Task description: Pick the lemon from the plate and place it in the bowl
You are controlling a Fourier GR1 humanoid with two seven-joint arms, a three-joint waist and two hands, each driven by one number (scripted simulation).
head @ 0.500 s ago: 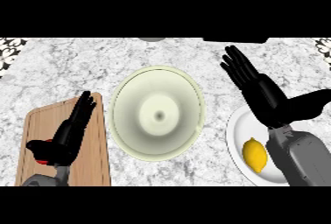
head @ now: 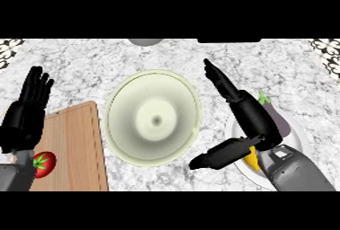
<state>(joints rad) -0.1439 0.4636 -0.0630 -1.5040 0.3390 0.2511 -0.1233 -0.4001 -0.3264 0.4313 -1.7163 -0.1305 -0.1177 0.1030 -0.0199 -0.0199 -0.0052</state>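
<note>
Currently: Right Robot Hand Spread Above the Plate, Lemon Not Grasped

The right robot hand (head: 247, 114) is hovering over the plate (head: 299, 134) at the right side of the marble worktop (head: 100, 67). Its fingers (head: 219, 81) are extending straight toward the far edge of the worktop, and its thumb (head: 216, 157) is pointing left toward the bowl (head: 154, 117). The hand is spread wide and is holding nothing.

The lemon (head: 252, 156) is lying on the plate, and only a small yellow patch is showing between the thumb and the grey forearm (head: 295, 173). Whether the hand is touching the lemon cannot be told. An eggplant (head: 279, 119) with a green stem is lying on the same plate, just beside the hand on its right.

The pale green bowl is sitting at the centre of the worktop, just left of the plate.

The left robot hand (head: 25, 114) is resting open at the left edge of the view, fingers pointing up, partly over the wooden cutting board (head: 76, 148). A tomato (head: 44, 164) is lying on the board, next to the left forearm.
</note>
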